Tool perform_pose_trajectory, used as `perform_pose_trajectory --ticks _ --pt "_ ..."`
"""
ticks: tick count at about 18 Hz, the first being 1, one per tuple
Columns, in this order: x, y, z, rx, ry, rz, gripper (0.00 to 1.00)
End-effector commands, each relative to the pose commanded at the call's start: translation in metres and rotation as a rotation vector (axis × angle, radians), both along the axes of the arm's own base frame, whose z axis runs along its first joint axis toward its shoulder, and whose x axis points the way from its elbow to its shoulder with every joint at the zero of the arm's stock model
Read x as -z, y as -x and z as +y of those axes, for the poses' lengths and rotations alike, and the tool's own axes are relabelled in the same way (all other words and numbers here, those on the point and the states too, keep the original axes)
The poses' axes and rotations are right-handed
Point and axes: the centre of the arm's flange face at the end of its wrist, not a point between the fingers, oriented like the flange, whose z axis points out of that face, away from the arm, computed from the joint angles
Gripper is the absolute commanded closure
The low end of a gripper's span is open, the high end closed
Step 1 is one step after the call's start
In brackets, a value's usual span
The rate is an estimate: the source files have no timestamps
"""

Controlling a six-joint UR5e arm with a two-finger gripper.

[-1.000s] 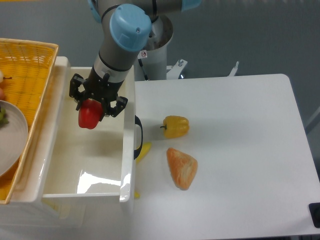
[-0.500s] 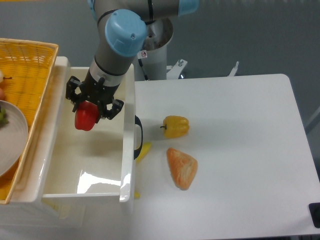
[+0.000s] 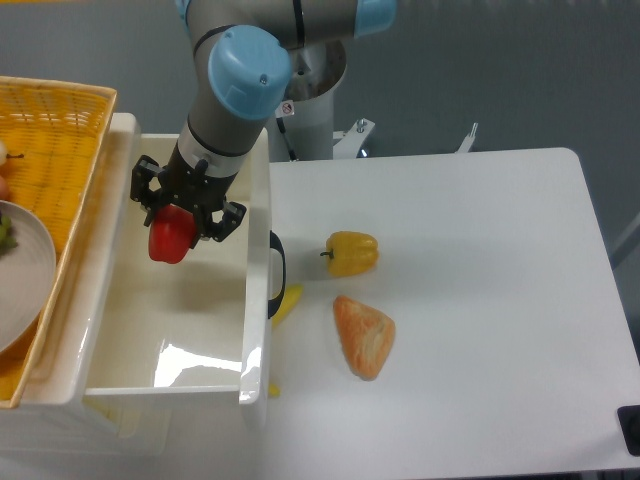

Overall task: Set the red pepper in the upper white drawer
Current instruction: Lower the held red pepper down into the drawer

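Camera: gripper [image 3: 183,212] clamps red pepper [image 3: 170,237] above upper white drawer [image 3: 255,330]; yellow pepper [image 3: 351,253] on table.

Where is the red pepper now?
The red pepper is at the picture's left, held in the gripper over the open white drawer.

red pepper [image 3: 169,238] held above open white drawer [image 3: 180,330]
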Motion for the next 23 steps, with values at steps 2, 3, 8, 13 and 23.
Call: perform_pose_trajectory --ticks 2,3,8,13,23 --pt "0.0000 -0.0009 0.0004 0.002 -0.001 -0.001 0.47" --pt "0.0001 -0.0002 0.0000 0.000 0.000 -0.002 0.47" --pt "0.0008 -0.0020 0.0004 0.003 0.001 -0.003 0.47" --pt "0.0008 -0.0020 0.0004 0.003 0.001 -0.003 0.47" --pt "0.0008 -0.0065 0.0029 0.014 0.000 -0.002 0.28"
